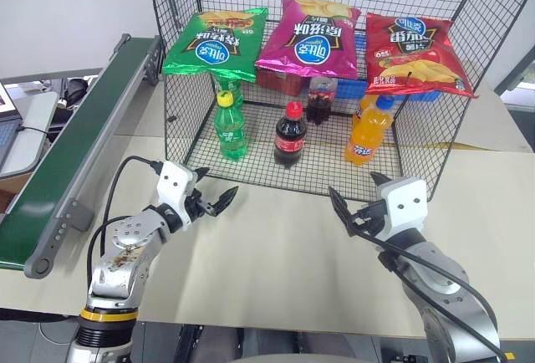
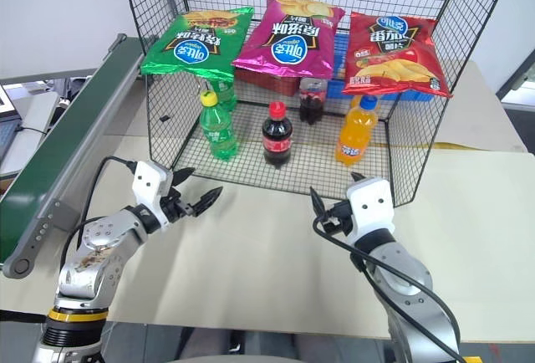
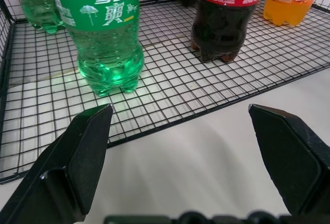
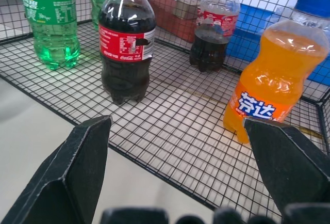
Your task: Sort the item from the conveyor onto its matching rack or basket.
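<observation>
- Green bag (image 1: pixel 216 43) lies on the cage (image 1: pixel 468 129) shelf at eleven o'clock, beside the magenta bag (image 1: pixel 316 37); sorting looks done.
- Left gripper (image 1: pixel 212 201) and right gripper (image 1: pixel 349 210) hover spread and empty over the table (image 1: pixel 276 254).
- Conveyor (image 1: pixel 75 145), at nine o'clock, carries nothing visible.
</observation>
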You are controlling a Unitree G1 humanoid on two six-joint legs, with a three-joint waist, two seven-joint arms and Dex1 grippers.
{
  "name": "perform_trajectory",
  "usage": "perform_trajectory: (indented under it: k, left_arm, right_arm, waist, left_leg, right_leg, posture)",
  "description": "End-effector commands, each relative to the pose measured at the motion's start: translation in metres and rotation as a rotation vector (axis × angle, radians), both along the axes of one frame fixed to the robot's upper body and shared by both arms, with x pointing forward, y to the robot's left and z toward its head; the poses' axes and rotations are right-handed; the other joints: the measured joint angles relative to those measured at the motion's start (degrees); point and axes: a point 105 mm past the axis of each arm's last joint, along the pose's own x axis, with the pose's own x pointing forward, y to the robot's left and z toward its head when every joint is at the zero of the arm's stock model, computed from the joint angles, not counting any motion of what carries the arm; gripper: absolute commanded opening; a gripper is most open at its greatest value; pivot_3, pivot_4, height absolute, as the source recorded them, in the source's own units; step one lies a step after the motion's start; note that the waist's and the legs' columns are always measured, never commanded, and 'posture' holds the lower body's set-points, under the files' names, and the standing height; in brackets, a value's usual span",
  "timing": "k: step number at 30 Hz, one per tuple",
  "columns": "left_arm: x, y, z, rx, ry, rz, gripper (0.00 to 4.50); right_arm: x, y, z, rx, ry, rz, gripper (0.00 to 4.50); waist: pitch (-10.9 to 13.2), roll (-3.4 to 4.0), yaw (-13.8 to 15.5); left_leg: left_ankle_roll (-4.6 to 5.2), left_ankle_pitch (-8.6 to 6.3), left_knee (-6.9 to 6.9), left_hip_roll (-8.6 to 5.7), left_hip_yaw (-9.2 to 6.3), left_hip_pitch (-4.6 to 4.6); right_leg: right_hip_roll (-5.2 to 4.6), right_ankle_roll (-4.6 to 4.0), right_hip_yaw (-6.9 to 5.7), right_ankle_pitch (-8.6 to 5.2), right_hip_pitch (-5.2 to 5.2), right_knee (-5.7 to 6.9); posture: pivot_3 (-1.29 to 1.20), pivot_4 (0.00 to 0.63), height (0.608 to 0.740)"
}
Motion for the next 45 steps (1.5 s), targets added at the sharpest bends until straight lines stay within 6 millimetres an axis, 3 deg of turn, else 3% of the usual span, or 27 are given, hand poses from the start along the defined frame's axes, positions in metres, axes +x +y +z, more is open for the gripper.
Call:
perform_trajectory:
  k: [1,16,24,38,42,45]
  left_arm:
    - [0.009,0.006,0.013,0.001,-0.059,0.027,4.48]
    - [0.015,0.004,0.019,0.007,-0.072,0.008,4.48]
    - [0.010,0.027,0.023,0.006,-0.075,0.084,4.48]
    - [0.006,0.028,0.026,-0.038,-0.094,0.094,4.48]
    - [0.005,0.045,0.021,-0.030,-0.071,0.151,4.48]
    - [0.007,0.064,0.031,-0.070,-0.075,0.209,4.48]
  right_arm:
    - [0.003,-0.001,0.014,-0.003,-0.065,-0.003,4.50]
    - [0.003,0.001,0.014,0.005,-0.068,-0.010,4.50]
    - [0.005,0.005,0.016,0.002,-0.067,0.026,4.50]
    - [0.013,0.010,0.022,0.004,-0.080,0.059,4.50]
    - [0.012,0.017,0.025,0.018,-0.069,0.120,4.50]
    - [0.011,0.027,0.032,0.004,-0.052,0.246,4.50]
  waist:
    - [0.0,0.00,0.0]
    - [0.0,0.00,0.0]
    - [0.0,0.00,-0.1]
    - [0.0,0.00,0.0]
    - [0.0,0.00,-0.1]
    - [0.0,0.00,-0.2]
  left_leg:
    - [0.00,0.00,0.00,0.00,0.00,0.01]
    - [0.00,0.00,0.01,-0.01,-0.03,-0.02]
    - [0.00,0.00,0.00,0.02,-0.02,0.01]
    - [0.00,0.00,0.00,0.01,-0.02,0.00]
    - [0.00,0.00,0.00,0.01,-0.02,0.00]
    - [0.00,0.00,0.00,0.03,-0.03,0.01]
  right_leg:
    - [0.00,0.00,0.00,0.00,0.00,0.00]
    - [0.00,0.00,-0.03,0.00,0.00,0.01]
    - [0.01,0.00,-0.02,0.00,0.00,0.02]
    - [-0.01,-0.01,-0.03,0.00,0.00,0.02]
    - [-0.01,-0.01,-0.02,0.00,0.00,0.02]
    - [0.01,-0.01,-0.03,0.00,0.00,0.03]
  posture:
    - [0.00,0.150,0.740]
    - [0.00,0.150,0.740]
    - [0.00,0.150,0.740]
    - [0.00,0.150,0.740]
    - [0.00,0.150,0.740]
    - [0.00,0.150,0.740]
